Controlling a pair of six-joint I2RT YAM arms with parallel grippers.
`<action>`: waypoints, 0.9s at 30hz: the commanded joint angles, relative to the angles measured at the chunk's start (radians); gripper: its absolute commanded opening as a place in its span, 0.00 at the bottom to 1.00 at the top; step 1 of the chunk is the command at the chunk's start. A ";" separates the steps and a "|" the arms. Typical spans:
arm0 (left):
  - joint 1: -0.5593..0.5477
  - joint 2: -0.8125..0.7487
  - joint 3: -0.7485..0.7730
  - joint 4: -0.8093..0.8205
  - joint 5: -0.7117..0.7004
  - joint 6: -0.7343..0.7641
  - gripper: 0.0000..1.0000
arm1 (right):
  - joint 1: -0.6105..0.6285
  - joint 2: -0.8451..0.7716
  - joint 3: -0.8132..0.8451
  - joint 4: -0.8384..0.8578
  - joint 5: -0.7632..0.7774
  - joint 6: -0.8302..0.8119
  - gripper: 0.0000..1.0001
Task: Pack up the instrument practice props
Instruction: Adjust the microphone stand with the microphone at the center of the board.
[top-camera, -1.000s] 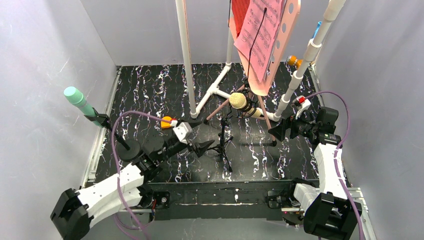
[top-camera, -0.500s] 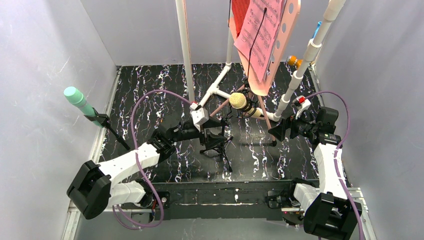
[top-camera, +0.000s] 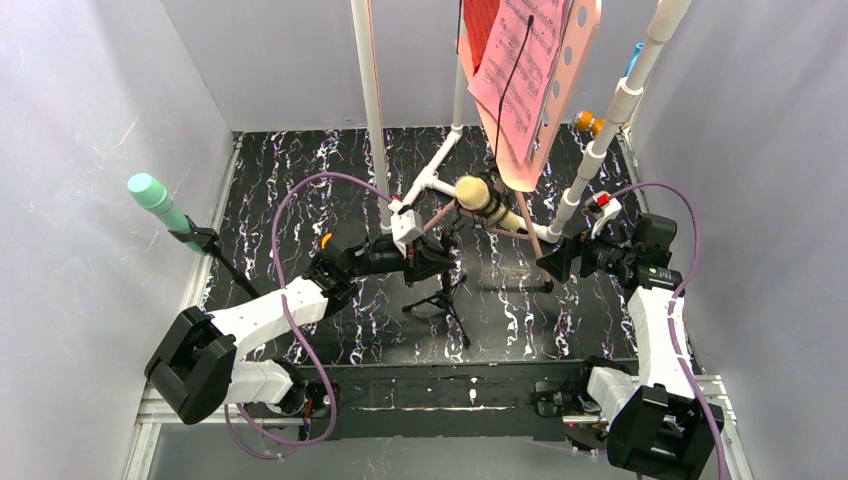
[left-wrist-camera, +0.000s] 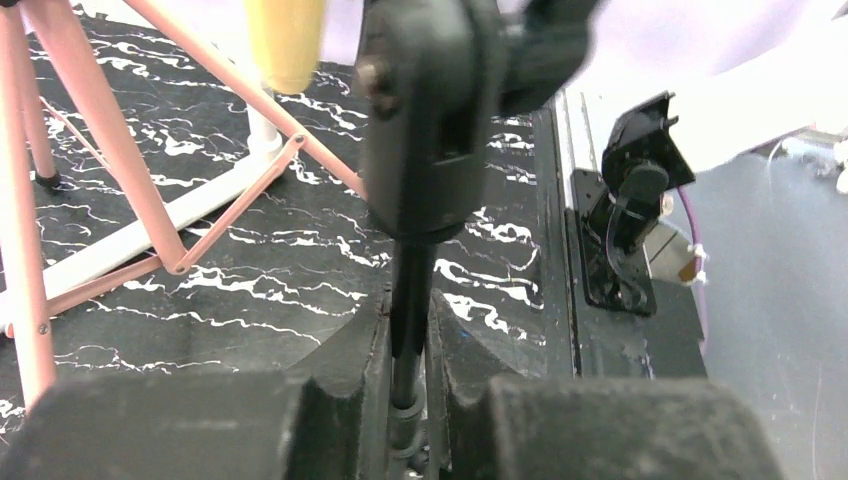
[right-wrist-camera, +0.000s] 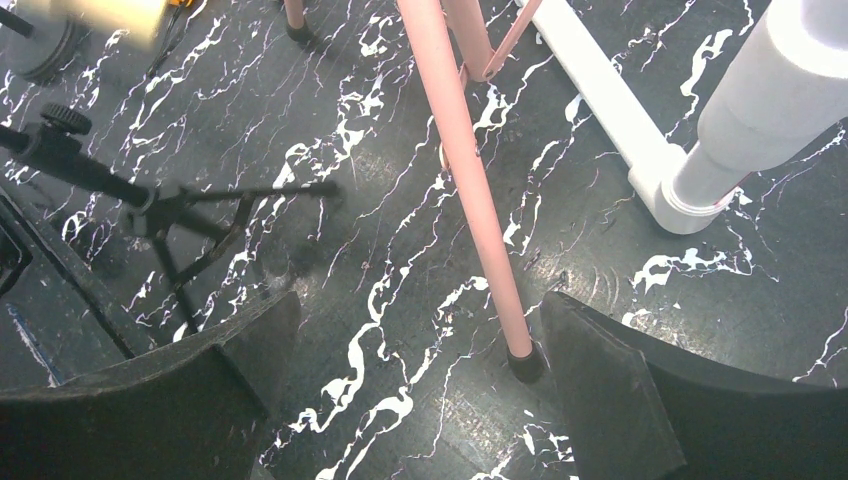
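Note:
A yellow microphone (top-camera: 472, 190) sits in a black clip on a small black tripod stand (top-camera: 441, 298) mid-table. My left gripper (top-camera: 438, 262) is shut on that stand's thin upright pole (left-wrist-camera: 410, 290), just below the clip; the yellow microphone (left-wrist-camera: 285, 40) shows above. The pink hole-punched music stand (top-camera: 575, 50) rises at the back with pink sheet music (top-camera: 520, 70) and a red folder (top-camera: 482, 25). My right gripper (right-wrist-camera: 420, 380) is open, and one pink tripod leg (right-wrist-camera: 470, 190) ends between its fingers without touching them. A mint-green microphone (top-camera: 150, 195) stands at the left wall.
A white plastic pipe frame (top-camera: 372, 110) stands around the music stand, its base tubes (right-wrist-camera: 600, 90) running across the dark marbled floor. An orange object (top-camera: 588, 122) lies at the back right. Grey walls close in on both sides.
My left arm swung right and forward to the small tripod stand and closed on its pole. The yellow microphone tipped toward the back. The right arm stayed still.

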 joint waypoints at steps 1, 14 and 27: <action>0.000 -0.010 0.032 0.033 0.003 -0.018 0.00 | -0.006 -0.009 -0.004 0.030 -0.021 -0.015 1.00; -0.214 -0.147 -0.035 0.038 -0.472 0.202 0.00 | -0.006 -0.012 -0.003 0.029 -0.023 -0.015 1.00; -0.368 -0.009 0.069 0.111 -1.223 0.087 0.00 | -0.006 -0.014 -0.004 0.027 -0.026 -0.017 1.00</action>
